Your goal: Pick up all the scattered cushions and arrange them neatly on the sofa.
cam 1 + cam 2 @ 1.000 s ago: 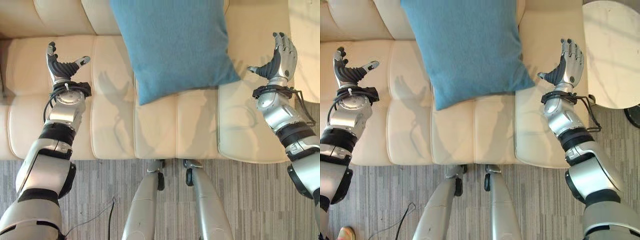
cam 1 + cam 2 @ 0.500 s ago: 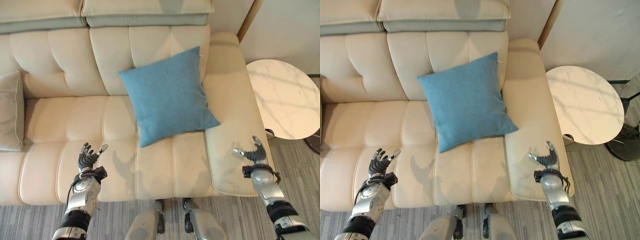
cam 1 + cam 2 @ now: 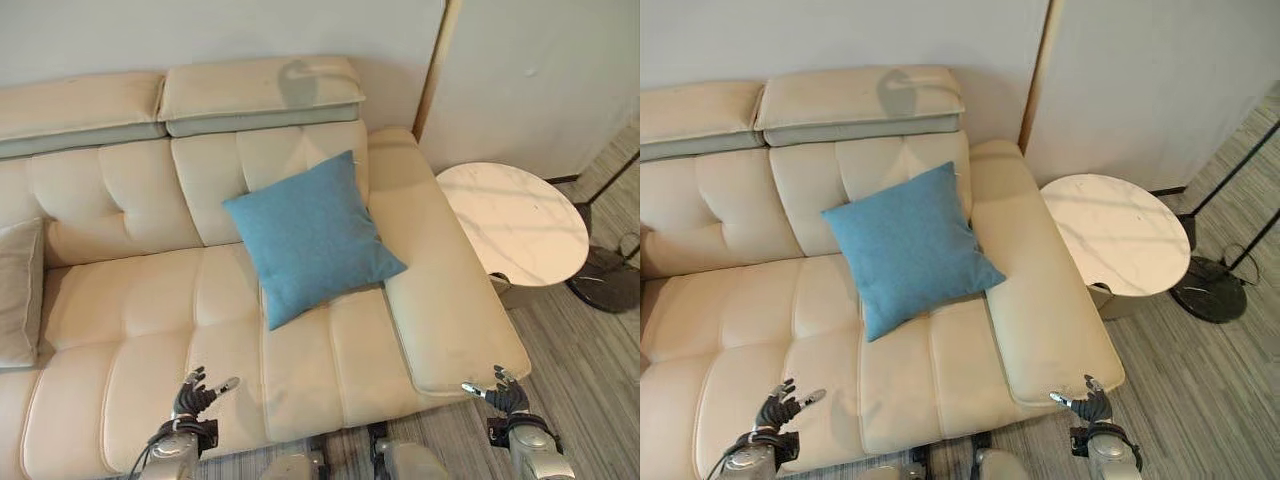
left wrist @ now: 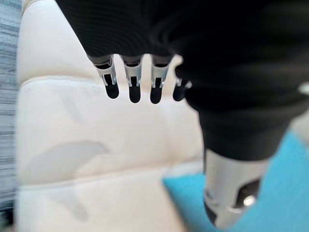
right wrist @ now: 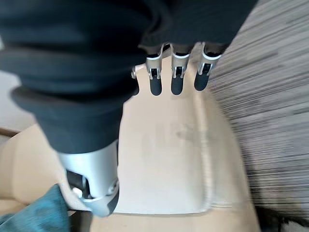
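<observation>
Left eye view is showing us the cream sofa [image 3: 150, 300] from above, with a blue cushion [image 3: 310, 235] leaning tilted against the backrest on the seat's right half, just beside the wide armrest [image 3: 440, 300]. A beige cushion [image 3: 18, 290] is standing at the sofa's far left end, cut off by the edge of the view, and a round marble table [image 3: 515, 222] is sitting just beside the armrest, with nothing on it that we can see. Our left hand [image 3: 195, 393] is hovering over the front edge of the seat with fingers spread and straight, holding nothing; the left wrist view is confirming this, its fingertips [image 4: 134, 92] hanging free above bare cream leather. Our right hand [image 3: 1085, 403] is hovering by the front corner of the armrest, likewise spread wide and carrying nothing, its fingers [image 5: 176, 82] pointing out over the armrest and the striped floor [image 5: 270, 87] in the right wrist view. We are judging that the blue cushion is already placed and that we are between pickups, looking for whatever is left. No cushion is lying on the floor in these views, so the next move is probably calling for us to turn and search the room before reaching for anything.
</observation>
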